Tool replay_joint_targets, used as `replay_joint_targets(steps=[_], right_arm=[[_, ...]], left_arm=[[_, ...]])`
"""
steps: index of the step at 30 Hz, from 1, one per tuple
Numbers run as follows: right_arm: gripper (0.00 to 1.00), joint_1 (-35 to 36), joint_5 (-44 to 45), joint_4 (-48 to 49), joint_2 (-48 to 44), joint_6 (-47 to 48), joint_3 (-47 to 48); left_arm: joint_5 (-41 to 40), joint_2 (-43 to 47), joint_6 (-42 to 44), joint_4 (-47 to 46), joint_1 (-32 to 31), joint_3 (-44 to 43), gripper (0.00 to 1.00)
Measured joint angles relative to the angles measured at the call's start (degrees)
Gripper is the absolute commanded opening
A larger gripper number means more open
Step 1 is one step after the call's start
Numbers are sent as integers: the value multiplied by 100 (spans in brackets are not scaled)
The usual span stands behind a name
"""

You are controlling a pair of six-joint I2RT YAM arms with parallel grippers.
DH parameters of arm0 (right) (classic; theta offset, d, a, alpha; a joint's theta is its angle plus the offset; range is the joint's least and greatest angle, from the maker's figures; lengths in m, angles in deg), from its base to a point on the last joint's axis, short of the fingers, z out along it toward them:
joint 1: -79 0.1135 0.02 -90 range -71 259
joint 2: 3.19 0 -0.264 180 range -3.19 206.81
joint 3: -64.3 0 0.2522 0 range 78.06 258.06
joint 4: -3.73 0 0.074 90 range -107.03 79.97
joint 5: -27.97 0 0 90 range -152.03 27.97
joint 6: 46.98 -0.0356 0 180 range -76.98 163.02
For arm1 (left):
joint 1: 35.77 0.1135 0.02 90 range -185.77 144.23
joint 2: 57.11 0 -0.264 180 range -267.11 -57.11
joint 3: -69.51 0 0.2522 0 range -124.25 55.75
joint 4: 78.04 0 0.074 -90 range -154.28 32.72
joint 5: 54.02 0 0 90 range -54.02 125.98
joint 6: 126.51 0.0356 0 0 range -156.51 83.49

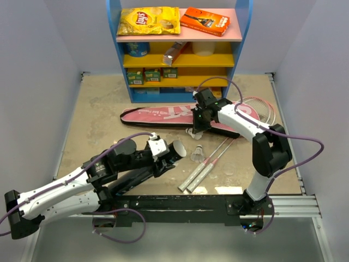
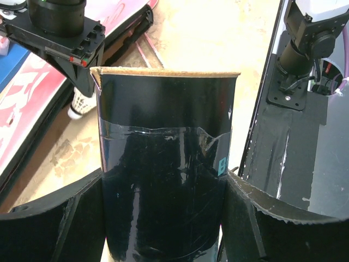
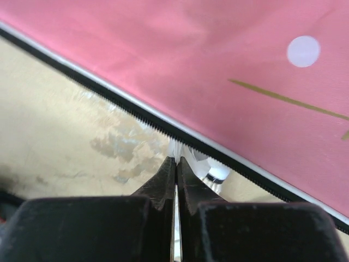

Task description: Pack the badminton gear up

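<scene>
My left gripper (image 1: 165, 157) (image 2: 164, 180) is closed round the long black tube (image 1: 178, 148) (image 2: 163, 153), whose open end points toward the table's middle. Beside the near edge of the pink bag (image 1: 163, 114) (image 3: 218, 65) (image 2: 22, 103), my right gripper (image 1: 196, 129) (image 3: 175, 159) (image 2: 65, 38) is shut on the feathers of a white shuttlecock (image 3: 215, 170) (image 2: 80, 103) (image 1: 191, 132). A second shuttlecock (image 1: 198, 154) stands on the table just right of the tube's mouth. Two rackets (image 1: 210, 161) lie side by side, heads under the right arm, white handles (image 1: 190, 181) toward the front.
A blue shelf unit (image 1: 115, 49) stands at the back, with a yellow crisp packet (image 1: 148, 21) and an orange box (image 1: 204, 21) on top and cans and small boxes on the shelves below. The black base rail (image 1: 180, 204) runs along the near edge.
</scene>
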Motion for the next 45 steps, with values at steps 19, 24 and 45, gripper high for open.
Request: replay_joint_targets(steps=[19, 24, 45], right_arm=[[0, -236, -4207, 1392, -31, -24, -848], [0, -426, -5025, 2664, -42, -863, -1021], [0, -837, -4570, 2640, -833, -468, -48]], left_arm=[[-35, 111, -17, 9, 0, 2, 0], [-33, 262, -52, 7, 0, 2, 0], [-214, -7, -35, -81, 0, 2, 0]])
